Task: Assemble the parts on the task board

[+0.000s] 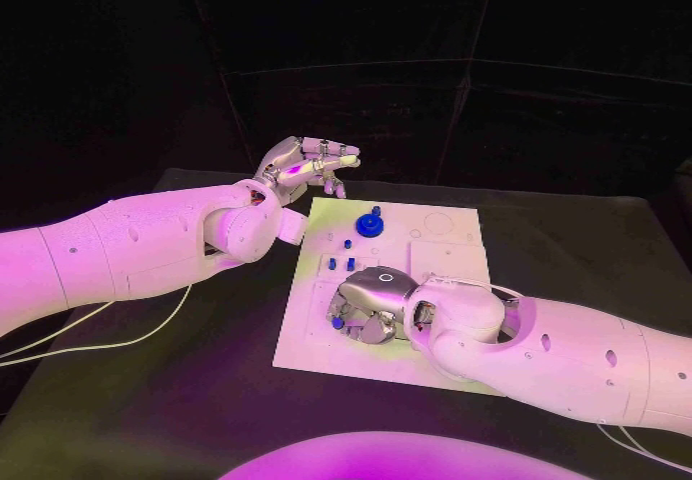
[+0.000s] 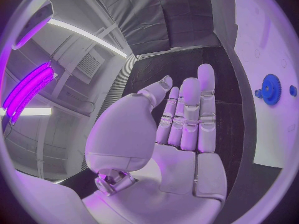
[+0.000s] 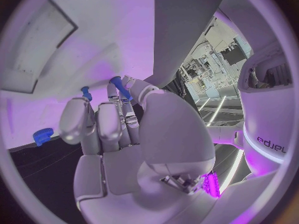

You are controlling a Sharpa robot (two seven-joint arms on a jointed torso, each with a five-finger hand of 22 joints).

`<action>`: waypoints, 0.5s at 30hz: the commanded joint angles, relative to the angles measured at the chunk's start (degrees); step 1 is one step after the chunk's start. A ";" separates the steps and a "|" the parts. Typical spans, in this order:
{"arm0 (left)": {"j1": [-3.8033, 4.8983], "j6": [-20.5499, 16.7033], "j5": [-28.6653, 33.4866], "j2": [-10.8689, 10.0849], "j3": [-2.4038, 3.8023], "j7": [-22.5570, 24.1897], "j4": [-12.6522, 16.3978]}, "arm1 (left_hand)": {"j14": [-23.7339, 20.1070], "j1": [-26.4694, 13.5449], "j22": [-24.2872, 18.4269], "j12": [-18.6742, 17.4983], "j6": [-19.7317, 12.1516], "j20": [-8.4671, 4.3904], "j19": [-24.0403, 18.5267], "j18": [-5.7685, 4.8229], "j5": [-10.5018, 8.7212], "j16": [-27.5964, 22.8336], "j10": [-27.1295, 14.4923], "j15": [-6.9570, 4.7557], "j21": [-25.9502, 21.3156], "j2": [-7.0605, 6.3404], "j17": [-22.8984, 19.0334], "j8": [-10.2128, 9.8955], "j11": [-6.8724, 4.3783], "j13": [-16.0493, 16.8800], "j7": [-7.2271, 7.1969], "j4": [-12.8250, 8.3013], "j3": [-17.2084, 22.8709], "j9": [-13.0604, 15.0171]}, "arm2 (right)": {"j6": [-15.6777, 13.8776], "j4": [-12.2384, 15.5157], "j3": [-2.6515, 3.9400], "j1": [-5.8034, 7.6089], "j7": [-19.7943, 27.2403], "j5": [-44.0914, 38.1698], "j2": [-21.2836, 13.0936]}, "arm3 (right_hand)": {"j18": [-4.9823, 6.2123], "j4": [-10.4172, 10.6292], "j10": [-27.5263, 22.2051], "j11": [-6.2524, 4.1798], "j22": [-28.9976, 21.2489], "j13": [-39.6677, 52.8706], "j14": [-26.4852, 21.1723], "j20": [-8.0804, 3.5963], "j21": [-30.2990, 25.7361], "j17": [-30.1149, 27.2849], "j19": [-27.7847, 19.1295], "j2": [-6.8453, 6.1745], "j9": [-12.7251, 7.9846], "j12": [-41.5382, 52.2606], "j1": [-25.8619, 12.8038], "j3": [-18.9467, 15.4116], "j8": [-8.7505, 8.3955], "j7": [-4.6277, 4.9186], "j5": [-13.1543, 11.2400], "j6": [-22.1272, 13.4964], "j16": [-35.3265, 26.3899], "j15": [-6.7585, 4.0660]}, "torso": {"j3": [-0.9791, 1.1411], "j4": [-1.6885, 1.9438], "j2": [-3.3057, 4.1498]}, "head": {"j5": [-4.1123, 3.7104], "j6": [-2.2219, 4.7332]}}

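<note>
Blue gear (image 1: pixel 371 224) on board (image 1: pixel 447 225) | left hand (image 1: pixel 307 163) empty, fingers apart | right hand (image 1: pixel 378 300) pinches peg (image 3: pixel 120 86)

Magenta light washes over the arms and the board (image 1: pixel 433 235), with a yellow-green tinge on the table (image 1: pixel 173 400) in front. The background is black. Glare shines on the right hand (image 1: pixel 378 290). A glowing magenta strip lamp (image 2: pixel 28 87) shows in the left wrist view. Both wrist views bend straight edges strongly toward the rim.
</note>
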 commanded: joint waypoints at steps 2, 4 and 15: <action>0.09 0.80 0.17 -0.02 0.06 0.17 0.10 | -0.40 0.46 -0.07 0.27 -0.38 0.17 -0.27 0.78 0.30 0.07 -0.28 -0.07 -0.19 0.18 -0.09 -0.16 0.02 -0.02 0.03 -0.03 -0.36 -0.02 | -2.88 0.09 0.00 0.04 0.71 -0.42 0.14 | 0.17 0.19 -1.00 0.07 -0.73 -0.01 0.85 0.10 -0.63 -0.49 -0.72 -0.06 -0.04 -0.49 -0.81 -0.54 -0.11 -0.03 0.12 -0.94 -0.46 0.57 | 0.00 0.06 0.00 | -0.08 0.09; 0.09 0.82 0.17 -0.03 0.06 0.16 0.11 | -0.40 0.46 -0.07 0.27 -0.38 0.17 -0.27 0.78 0.30 0.07 -0.28 -0.07 -0.19 0.18 -0.09 -0.16 0.02 -0.02 0.03 -0.03 -0.36 -0.02 | -3.79 0.08 0.00 0.04 0.71 -0.41 0.16 | 0.33 0.30 -2.14 0.27 -1.54 -0.01 0.61 0.27 -1.19 -1.16 -1.13 -0.39 -0.10 -0.84 -1.17 -1.00 -0.18 0.01 0.08 -2.34 -0.89 0.74 | 0.00 0.07 -0.01 | -0.09 0.10; 0.09 0.97 0.17 -0.11 0.06 0.03 0.11 | -0.40 0.46 -0.07 0.27 -0.38 0.17 -0.27 0.78 0.30 0.07 -0.28 -0.07 -0.19 0.18 -0.09 -0.16 0.02 -0.02 0.03 -0.03 -0.36 -0.02 | -11.42 1.36 0.01 0.04 -0.02 0.02 -1.71 | 1.32 0.01 -6.17 0.54 -6.52 0.09 -1.24 0.56 -4.71 -5.47 -3.64 -0.77 -0.01 -0.36 -1.06 -3.75 -0.09 0.19 0.21 -7.09 -3.79 1.01 | 0.03 -0.03 -0.05 | -0.35 0.22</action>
